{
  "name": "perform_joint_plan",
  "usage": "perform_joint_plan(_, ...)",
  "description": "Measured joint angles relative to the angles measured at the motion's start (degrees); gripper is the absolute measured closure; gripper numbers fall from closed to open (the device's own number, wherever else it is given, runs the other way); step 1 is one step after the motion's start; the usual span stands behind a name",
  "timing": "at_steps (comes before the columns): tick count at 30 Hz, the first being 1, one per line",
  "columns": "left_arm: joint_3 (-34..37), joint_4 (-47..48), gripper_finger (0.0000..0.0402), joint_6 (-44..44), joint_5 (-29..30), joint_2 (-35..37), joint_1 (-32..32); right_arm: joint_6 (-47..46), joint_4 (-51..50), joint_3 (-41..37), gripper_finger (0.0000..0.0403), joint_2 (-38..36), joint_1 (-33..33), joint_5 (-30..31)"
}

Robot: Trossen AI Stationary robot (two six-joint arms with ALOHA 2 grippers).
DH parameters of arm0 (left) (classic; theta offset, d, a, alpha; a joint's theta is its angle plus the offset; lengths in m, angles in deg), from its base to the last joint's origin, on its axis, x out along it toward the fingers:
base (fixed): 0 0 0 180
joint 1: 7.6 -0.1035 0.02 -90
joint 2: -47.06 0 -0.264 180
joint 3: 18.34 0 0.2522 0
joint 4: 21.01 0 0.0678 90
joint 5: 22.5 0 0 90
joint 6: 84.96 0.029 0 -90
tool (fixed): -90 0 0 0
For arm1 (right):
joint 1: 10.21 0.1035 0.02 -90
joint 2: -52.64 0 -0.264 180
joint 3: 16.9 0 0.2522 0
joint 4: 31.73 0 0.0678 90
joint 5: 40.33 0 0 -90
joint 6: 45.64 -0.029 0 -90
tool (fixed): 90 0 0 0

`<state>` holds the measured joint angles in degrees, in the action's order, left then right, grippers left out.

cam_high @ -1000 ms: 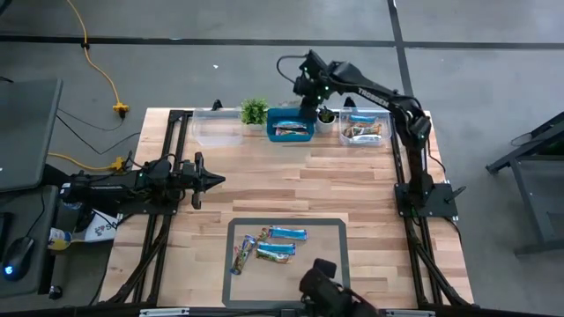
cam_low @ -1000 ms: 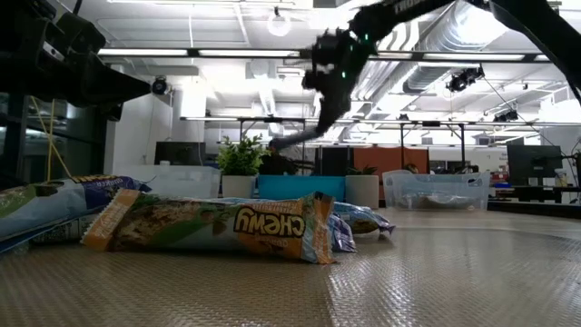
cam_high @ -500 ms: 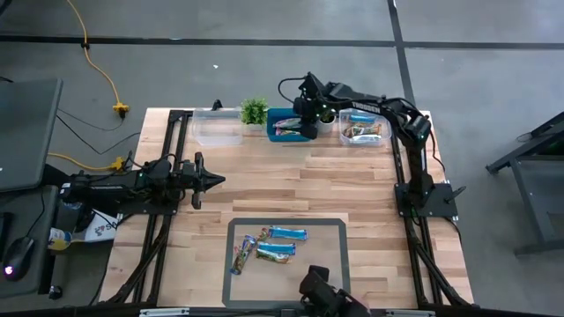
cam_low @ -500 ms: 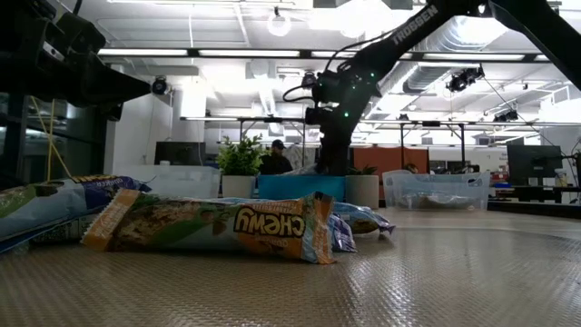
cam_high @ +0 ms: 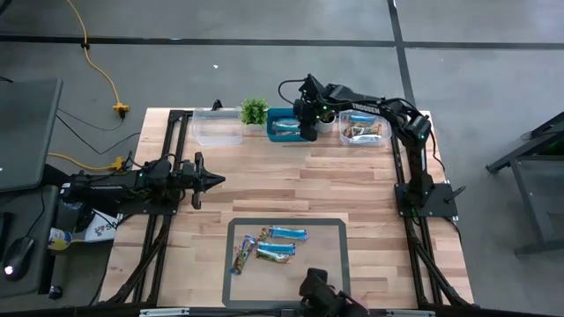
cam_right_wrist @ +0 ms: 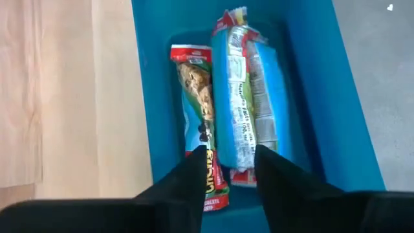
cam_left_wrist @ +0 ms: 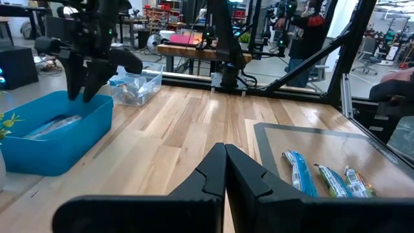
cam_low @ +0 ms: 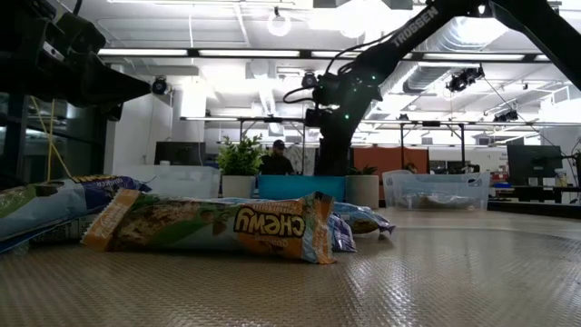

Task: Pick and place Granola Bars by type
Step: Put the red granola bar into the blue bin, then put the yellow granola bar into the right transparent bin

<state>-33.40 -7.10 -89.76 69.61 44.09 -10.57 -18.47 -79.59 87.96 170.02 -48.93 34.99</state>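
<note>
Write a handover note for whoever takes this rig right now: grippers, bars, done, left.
Right gripper: open, over the blue plastic bin at the table's far edge; two light-blue wrapped granola bars lie in it.
Left gripper: shut, empty, parked over the table's left side.
Clear plastic bin on the right: holds some bars. Clear plastic bin on the left: looks empty.
Left: about four wrapped bars on the grey mat near the front edge.

You can see the near ends of the bars (cam_right_wrist: 226, 123) in the blue bin (cam_right_wrist: 323, 97) between the right claw (cam_right_wrist: 228, 169) fingers in the wrist view. From above, bin contents are too small to count, arm partly over it. Low view: left arm (cam_low: 64, 64) cut off by the pic's edge, mat bars (cam_low: 213, 227) overlap, rear ones mostly hidden. Clear bin (cam_high: 365, 132) wrappers too small to tell type.
</note>
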Motion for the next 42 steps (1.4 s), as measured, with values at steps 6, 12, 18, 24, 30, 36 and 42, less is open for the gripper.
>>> perform_joint_plan(6, 0.0, 0.0, 0.0400, 0.0, 0.0, 0.0, 0.0, -1.3, -2.7, 3.4, 0.0245, -1.3, 2.0, 0.5)
perform_joint_plan(12, 0.0, 0.0, 0.0400, 0.0, 0.0, 0.0, 0.0, -6.5, -7.1, 8.7, 0.0219, -5.4, 6.4, 4.1)
perform_joint_plan(18, 0.0, 0.0, 0.0400, 0.0, 0.0, 0.0, 0.0, -15.1, -9.8, 10.5, 0.0217, -10.9, 12.5, 5.3)
perform_joint_plan(24, 0.0, 0.0, 0.0400, 0.0, 0.0, 0.0, 0.0, -26.2, -10.7, 10.5, 0.0217, -15.7, 20.8, 4.5)
perform_joint_plan(30, 0.0, 0.0, 0.0400, 0.0, 0.0, 0.0, 0.0, -35.1, -9.2, 10.6, 0.0217, -17.7, 32.9, 4.6)
perform_joint_plan(36, 0.0, 0.0, 0.0400, 0.0, 0.0, 0.0, 0.0, -41.9, -4.4, 8.6, 0.0217, -17.4, 46.2, 12.8)
perform_joint_plan(42, 0.0, 0.0, 0.0400, 0.0, 0.0, 0.0, 0.0, -52.4, 1.7, 2.4, 0.0217, -17.3, 57.6, 20.6)
